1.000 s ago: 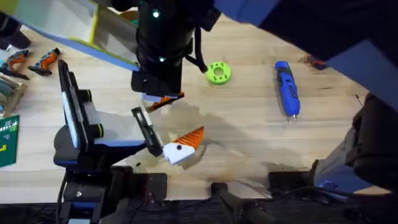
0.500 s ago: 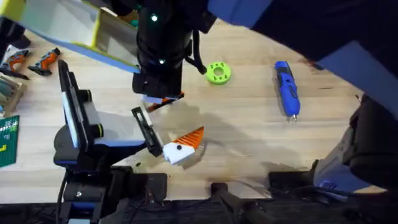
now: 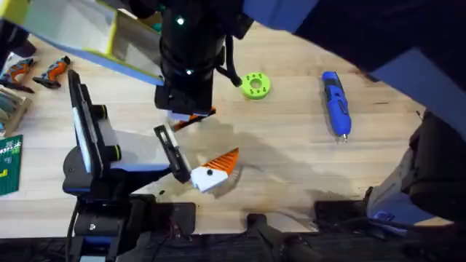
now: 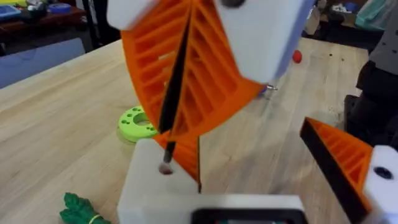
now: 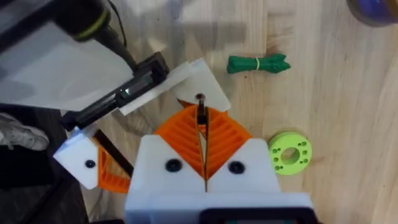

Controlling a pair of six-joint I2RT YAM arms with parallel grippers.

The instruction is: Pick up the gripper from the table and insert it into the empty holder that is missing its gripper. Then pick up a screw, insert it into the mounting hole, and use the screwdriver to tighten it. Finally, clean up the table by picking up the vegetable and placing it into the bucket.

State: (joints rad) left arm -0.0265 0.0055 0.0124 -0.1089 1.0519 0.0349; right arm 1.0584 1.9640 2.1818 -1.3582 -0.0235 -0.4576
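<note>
Left gripper (image 3: 193,145) sits near the worktop's (image 3: 291,167) near edge with its fingers spread apart, grasping nothing. Right gripper (image 5: 202,134) is clenched on a thin dark screw (image 5: 200,99), whose tip touches the left gripper's white finger block. Just beyond the block lies the vegetable (image 5: 257,63). A lime-green disc (image 3: 255,85) lies farther right. Far right, across bare wood, the screwdriver (image 3: 336,103) lies well apart.

We see a workshop or robotics lab. On the light wooden table (image 3: 291,145) lie hand tools with orange handles (image 3: 36,71) and a blue electric screwdriver (image 3: 336,103), and behind it stand other cluttered tables (image 4: 43,15).
</note>
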